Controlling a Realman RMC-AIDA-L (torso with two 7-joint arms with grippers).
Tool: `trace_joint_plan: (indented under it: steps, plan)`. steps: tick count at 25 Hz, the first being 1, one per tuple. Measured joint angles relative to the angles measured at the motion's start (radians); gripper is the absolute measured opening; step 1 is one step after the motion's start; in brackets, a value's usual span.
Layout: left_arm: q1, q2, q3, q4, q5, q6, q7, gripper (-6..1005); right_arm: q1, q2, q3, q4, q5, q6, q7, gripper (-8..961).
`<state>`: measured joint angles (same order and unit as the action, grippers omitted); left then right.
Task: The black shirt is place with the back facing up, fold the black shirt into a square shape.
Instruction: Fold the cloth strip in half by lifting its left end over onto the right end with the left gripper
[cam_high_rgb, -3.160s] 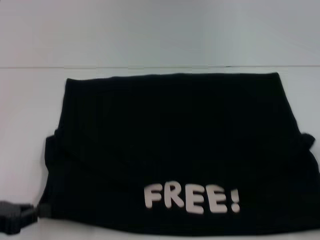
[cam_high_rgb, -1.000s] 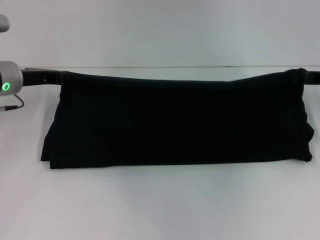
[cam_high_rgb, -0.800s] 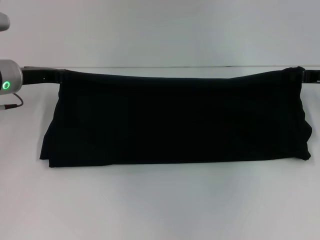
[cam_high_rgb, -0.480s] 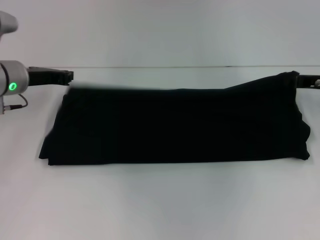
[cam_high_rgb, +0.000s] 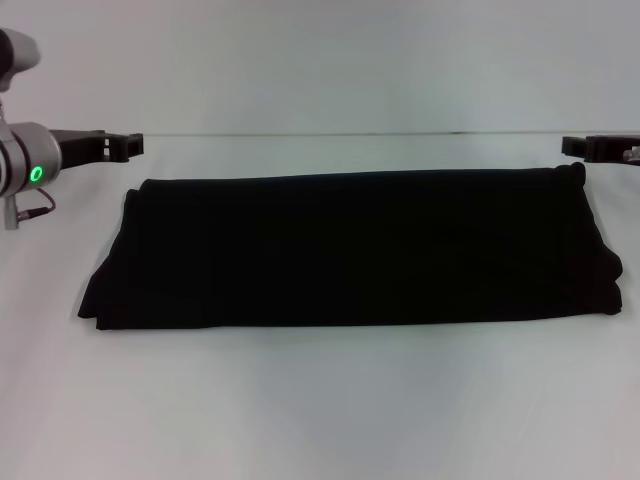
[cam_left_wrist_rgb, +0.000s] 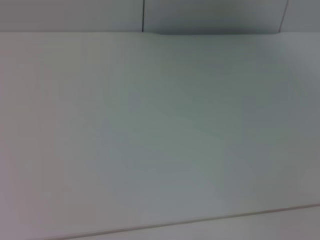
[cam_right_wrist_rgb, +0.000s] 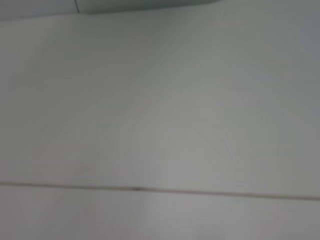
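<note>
White table (cam_high_rgb: 320, 410) carries the black shirt (cam_high_rgb: 350, 250), folded into a wide flat band at centre. Left gripper (cam_high_rgb: 128, 144) at 10 o'clock and right gripper (cam_high_rgb: 578, 146) at 2 o'clock, both clear of the fabric, holding nothing; both partly open.

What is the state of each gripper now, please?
Left gripper: holds nothing, clear of the black shirt; partly open.
Right gripper: holds nothing, just beyond the shirt's corner; partly open.
</note>
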<state>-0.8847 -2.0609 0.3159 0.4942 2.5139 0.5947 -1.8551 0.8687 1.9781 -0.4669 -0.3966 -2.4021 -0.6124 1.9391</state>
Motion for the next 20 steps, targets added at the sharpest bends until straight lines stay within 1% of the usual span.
trace_joint_plan:
  steps: [2,4,6,9,11,13,14,15,17,20]
  plan:
    - [0.017,0.002,0.001,0.033,-0.019,0.05,-0.01,355,-0.01,-0.005,0.003,-0.032,0.007,-0.066,0.011,401]
    - [0.038,0.002,0.002,0.081,-0.024,0.156,-0.02,437,-0.028,-0.009,0.005,-0.075,0.02,-0.168,0.034,490]
    - [0.062,0.003,0.003,0.138,-0.025,0.308,-0.024,519,-0.059,-0.011,0.007,-0.134,0.037,-0.295,0.064,579]
    - [0.104,0.008,0.004,0.224,-0.03,0.561,-0.025,629,-0.121,-0.013,0.01,-0.218,0.073,-0.48,0.099,682]
    - [0.138,0.012,0.004,0.265,-0.045,0.692,-0.032,703,-0.16,-0.021,0.011,-0.254,0.103,-0.585,0.112,750]
    - [0.164,0.017,0.004,0.285,-0.054,0.769,-0.051,751,-0.192,-0.038,0.011,-0.261,0.123,-0.681,0.122,749]
    - [0.176,0.021,0.004,0.29,-0.054,0.791,-0.065,774,-0.214,-0.056,0.01,-0.25,0.126,-0.754,0.133,748]
    - [0.184,0.025,0.005,0.291,-0.054,0.801,-0.079,798,-0.214,-0.056,0.01,-0.25,0.126,-0.754,0.133,747]
    - [0.207,0.033,0.013,0.288,-0.053,0.807,-0.113,846,-0.232,-0.07,0.007,-0.234,0.124,-0.801,0.139,746]
    - [0.236,0.037,0.027,0.281,-0.049,0.785,-0.156,846,-0.246,-0.076,0.009,-0.226,0.122,-0.817,0.14,744]
